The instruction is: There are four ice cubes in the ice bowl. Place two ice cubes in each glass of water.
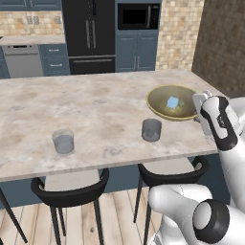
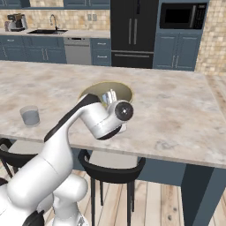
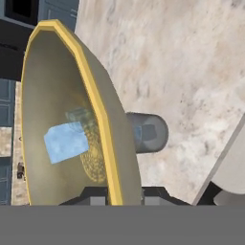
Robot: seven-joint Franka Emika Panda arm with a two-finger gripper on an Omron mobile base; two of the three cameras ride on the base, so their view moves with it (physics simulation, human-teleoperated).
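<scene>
Jaws: closed on the bowl's near rim, gripping it.
Ice bowl: toward the table's right end, back from the front edge.
Ice cube: we make out one pale blue cube lying inside the bowl.
Near glass: just beside the bowl, toward the front edge.
Far glass: well apart, toward the left end, near the front edge.
Risk: we judge that with the rim gripped, a careless move could shove the bowl into the near glass.

The white arm reaches forward and bends at the wrist — hand angled down. Its gripper has the jaws drawn nearly together — dark fingertips close-set.
</scene>
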